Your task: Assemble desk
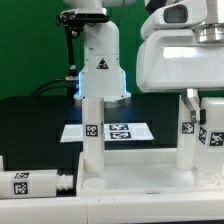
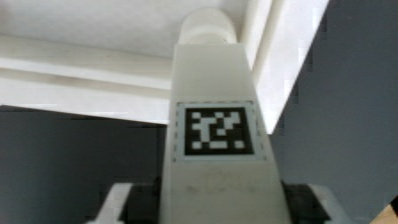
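Note:
The white tabletop panel [image 1: 140, 182] lies flat at the front. One white leg [image 1: 92, 135] stands upright on it toward the exterior view's left. My gripper [image 1: 190, 98] comes down from the top right and is shut on a second upright leg [image 1: 187, 130] at the panel's right side. In the wrist view this tagged leg [image 2: 217, 110] runs from between my fingers [image 2: 125, 205] down to the panel [image 2: 89, 85]. My gripper [image 2: 210, 208] clamps it on both sides. A third leg [image 1: 213, 135] stands just left of the held one. A fourth leg [image 1: 30, 184] lies flat at the left.
The marker board [image 1: 118, 131] lies on the black table behind the panel. The robot base [image 1: 100, 65] stands at the back centre. A green wall is behind it.

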Controlling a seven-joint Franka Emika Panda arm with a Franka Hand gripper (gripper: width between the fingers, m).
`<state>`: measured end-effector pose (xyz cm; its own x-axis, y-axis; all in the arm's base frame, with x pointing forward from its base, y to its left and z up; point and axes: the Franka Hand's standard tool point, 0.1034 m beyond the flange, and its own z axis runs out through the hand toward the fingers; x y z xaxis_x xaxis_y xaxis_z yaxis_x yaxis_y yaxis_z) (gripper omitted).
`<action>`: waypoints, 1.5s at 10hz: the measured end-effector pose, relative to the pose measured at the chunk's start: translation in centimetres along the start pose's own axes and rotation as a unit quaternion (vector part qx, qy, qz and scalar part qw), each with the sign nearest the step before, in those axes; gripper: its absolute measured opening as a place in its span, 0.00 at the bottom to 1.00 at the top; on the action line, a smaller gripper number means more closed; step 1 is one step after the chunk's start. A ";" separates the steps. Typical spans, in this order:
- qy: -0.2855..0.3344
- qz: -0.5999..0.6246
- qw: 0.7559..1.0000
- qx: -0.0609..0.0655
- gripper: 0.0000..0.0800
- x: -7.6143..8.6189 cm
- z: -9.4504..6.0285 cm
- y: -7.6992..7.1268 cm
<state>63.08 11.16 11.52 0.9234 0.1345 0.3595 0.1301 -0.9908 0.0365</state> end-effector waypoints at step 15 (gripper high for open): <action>-0.130 0.086 0.988 0.021 0.81 1.1 0.2 1.2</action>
<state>64.31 10.12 11.72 0.9940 -0.0309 0.1051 -0.0263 -0.9986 -0.0450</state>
